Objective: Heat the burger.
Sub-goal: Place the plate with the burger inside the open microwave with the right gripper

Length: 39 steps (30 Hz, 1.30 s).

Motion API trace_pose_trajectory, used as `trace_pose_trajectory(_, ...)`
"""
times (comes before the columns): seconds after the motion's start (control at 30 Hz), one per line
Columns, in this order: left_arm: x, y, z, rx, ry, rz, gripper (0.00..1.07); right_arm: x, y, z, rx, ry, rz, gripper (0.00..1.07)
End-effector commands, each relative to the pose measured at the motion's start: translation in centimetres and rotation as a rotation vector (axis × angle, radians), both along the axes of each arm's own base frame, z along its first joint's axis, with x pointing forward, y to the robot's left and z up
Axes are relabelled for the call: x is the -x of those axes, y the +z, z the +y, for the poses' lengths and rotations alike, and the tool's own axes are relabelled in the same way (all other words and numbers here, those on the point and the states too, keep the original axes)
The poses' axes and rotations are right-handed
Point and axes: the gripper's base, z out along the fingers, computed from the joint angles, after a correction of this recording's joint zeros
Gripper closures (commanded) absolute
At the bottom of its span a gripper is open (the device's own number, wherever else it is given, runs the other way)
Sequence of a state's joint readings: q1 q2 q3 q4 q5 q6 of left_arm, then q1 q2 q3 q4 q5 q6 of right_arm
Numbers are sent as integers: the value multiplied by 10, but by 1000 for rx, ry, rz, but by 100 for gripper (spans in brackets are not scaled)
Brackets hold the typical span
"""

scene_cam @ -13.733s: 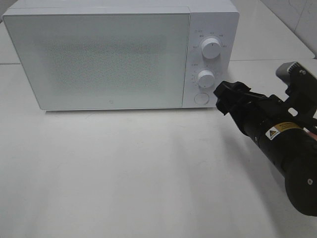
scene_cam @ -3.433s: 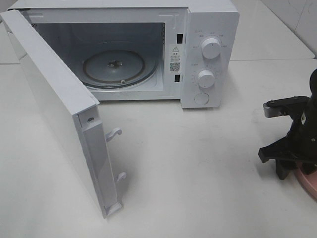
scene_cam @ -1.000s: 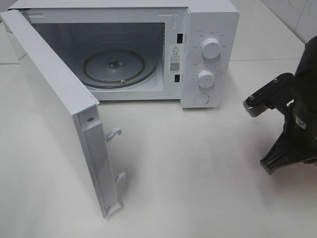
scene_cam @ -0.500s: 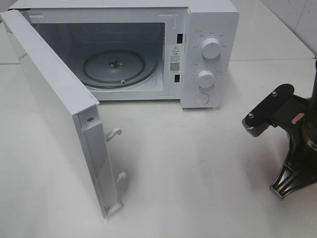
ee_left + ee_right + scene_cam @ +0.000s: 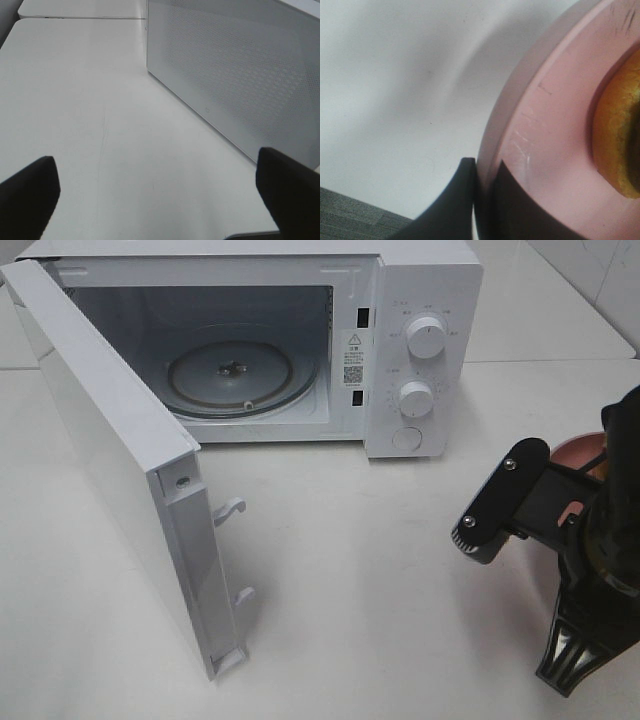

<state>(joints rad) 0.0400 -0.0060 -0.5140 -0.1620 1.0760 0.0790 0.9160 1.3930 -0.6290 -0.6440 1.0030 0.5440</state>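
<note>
Though scuffed, round pink plate (image 5: 555,130) rim tight in rt pincer (image 5: 485,192); lt pincer (image 5: 160,197) agape

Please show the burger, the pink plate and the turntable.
burger (image 5: 620,130), right wrist view, bun edge.
pink plate (image 5: 545,125), right wrist view, its rim.
turntable (image 5: 275,385), exterior high view, bare glass.

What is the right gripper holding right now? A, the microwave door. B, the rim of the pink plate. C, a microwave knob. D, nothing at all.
B: in the right wrist view the right gripper pinches the rim of the pink plate, which carries the burger.
</note>
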Motion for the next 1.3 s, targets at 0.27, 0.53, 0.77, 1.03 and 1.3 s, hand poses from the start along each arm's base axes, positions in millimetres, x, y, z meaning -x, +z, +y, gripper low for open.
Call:
trace_pose_trajectory(0.27, 3, 0, -1, 10, 2, -30, 7, 14, 6, 12, 96, 153, -37, 107)
trace_pose_trajectory(0.53, 3, 0, -1, 10, 2, -30, 7, 27, 7, 24, 135, 304, -28, 106)
trace_pose_trajectory(0.77, 3, 0, -1, 10, 2, -30, 7, 30, 8, 30, 163, 400, -39, 105)
trace_pose_trajectory(1.03, 3, 0, -1, 10, 2, -30, 7, 31, 6, 39, 158, 582, 6, 105)
trace_pose_trajectory(1.3, 3, 0, -1, 10, 2, -30, 7, 26, 8, 42, 188, 677, -24, 105)
